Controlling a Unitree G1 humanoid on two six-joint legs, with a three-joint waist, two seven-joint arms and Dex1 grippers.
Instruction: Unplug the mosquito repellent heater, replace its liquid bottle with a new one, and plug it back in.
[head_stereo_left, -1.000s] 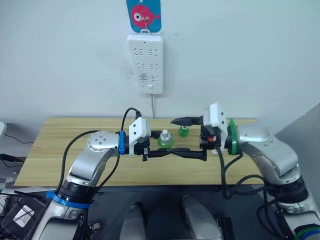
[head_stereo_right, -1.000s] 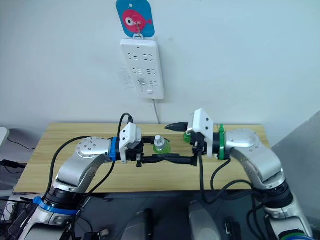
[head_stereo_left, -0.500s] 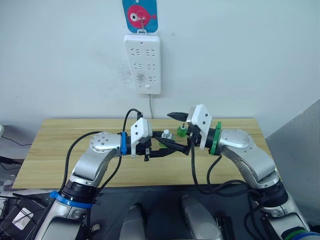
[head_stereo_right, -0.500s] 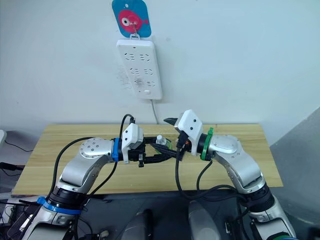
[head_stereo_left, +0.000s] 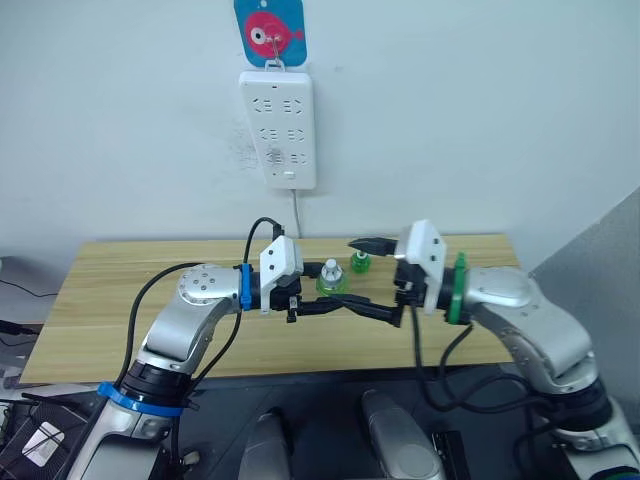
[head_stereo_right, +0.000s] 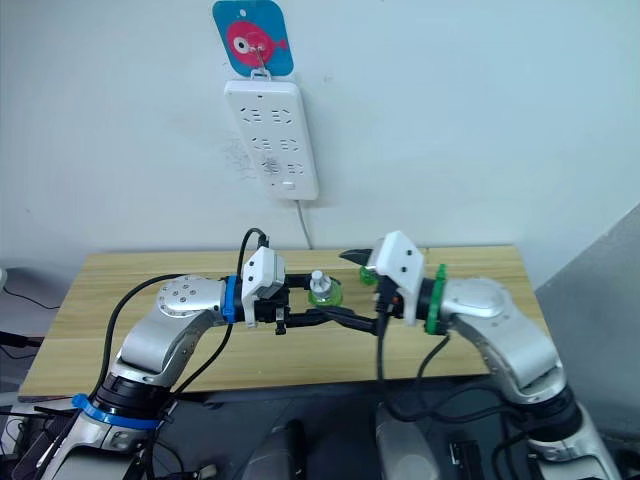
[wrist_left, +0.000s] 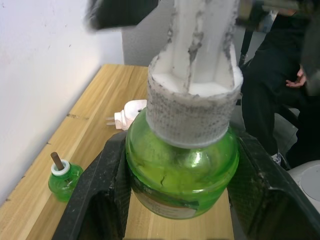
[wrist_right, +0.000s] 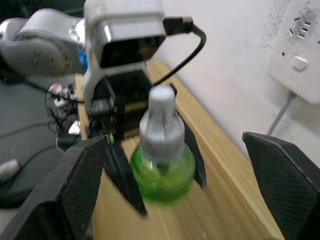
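Observation:
My left gripper (head_stereo_left: 335, 296) is shut on a green liquid bottle (head_stereo_left: 330, 281) with a white cap (wrist_left: 192, 95), holding it upright above the table's middle; its fingers (wrist_left: 100, 192) press both sides of the bottle. My right gripper (head_stereo_left: 358, 277) faces it from the right, open, its fingers (wrist_right: 75, 185) spread wide and apart from the bottle (wrist_right: 161, 172). The mosquito repellent heater (wrist_left: 131, 112), white with two prongs, lies unplugged on the wooden table (head_stereo_left: 150, 270). A smaller green bottle (head_stereo_left: 360, 263) with a brown wick (wrist_left: 57, 161) stands near the table's back edge.
A long white power strip (head_stereo_left: 277, 128) hangs on the wall above the table, under a blue hanger with a red fish (head_stereo_left: 269, 32); its cord (head_stereo_left: 297, 210) drops behind the table. A seated person in dark clothes (wrist_left: 280, 75) is beyond the table's right end.
The right gripper, close around the bottle's top half a second ago, has drawn back to the right. The left gripper has kept hold of the bottle. The camera has shifted slightly.

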